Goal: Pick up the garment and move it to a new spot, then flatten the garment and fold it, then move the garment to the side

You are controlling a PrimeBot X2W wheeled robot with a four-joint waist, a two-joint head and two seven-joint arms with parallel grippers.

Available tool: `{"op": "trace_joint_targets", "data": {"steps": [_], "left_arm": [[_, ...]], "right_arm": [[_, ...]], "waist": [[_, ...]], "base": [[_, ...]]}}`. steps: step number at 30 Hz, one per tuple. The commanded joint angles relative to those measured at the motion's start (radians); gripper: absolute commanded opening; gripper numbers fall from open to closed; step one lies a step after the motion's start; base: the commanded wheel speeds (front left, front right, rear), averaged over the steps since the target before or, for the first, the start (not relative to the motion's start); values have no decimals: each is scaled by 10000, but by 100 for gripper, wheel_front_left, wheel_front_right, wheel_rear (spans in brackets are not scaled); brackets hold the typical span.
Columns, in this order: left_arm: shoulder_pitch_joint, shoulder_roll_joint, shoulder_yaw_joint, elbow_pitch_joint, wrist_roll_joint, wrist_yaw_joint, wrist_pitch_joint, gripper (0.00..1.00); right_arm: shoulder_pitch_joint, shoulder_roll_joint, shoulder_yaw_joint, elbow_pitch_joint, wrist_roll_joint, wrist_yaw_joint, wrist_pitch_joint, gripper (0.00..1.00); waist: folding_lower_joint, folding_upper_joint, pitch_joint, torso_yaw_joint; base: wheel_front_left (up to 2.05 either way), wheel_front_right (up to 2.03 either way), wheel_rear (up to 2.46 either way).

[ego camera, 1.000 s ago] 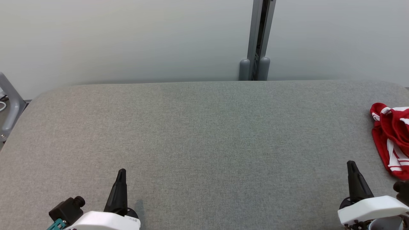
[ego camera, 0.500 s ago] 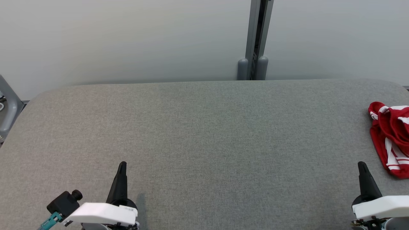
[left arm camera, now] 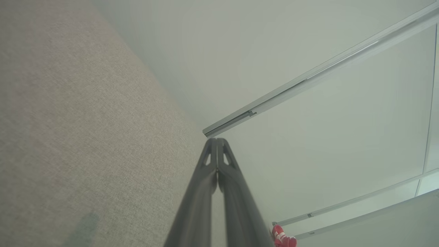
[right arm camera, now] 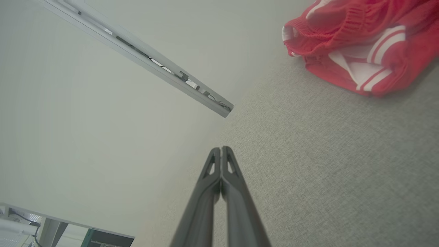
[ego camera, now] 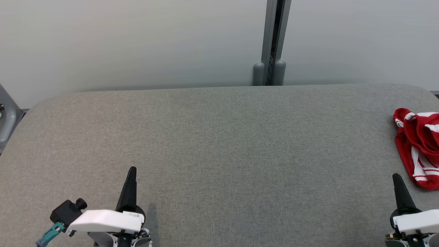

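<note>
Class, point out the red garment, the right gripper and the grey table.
red garment [ego camera: 421,137], head view, red folds.
right gripper [right arm camera: 221,151], right wrist view, between fingers' tips.
grey table [ego camera: 219,144], head view, bare surface.

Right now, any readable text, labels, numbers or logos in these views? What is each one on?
Nothing here is legible.
On the left gripper housing, a small sticker: the print is too small to read.
On the red garment: white stripes, no letters, numbers or logo visible.
</note>
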Motion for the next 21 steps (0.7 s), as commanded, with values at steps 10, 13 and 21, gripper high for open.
{"op": "trace_joint_targets", "data": {"steps": [10,13,21], "left_arm": [[-635,48,-30,83,-1303,-187,212,0],[-730,49,-40,114,-1563,-209,254,0],[-942,55,-70,224,-2385,-287,402,0]], "right_arm": [[-249,-111,-510,-193,1583,4,519,0],[-247,-114,-592,-191,1900,4,634,0],[-253,-126,-886,-207,2909,4,962,0]], "waist": [[0,-1,11,-62],[0,-1,14,-78],[0,-1,23,-128]], "base": [[0,0,0],[0,0,0],[0,0,0]]}}
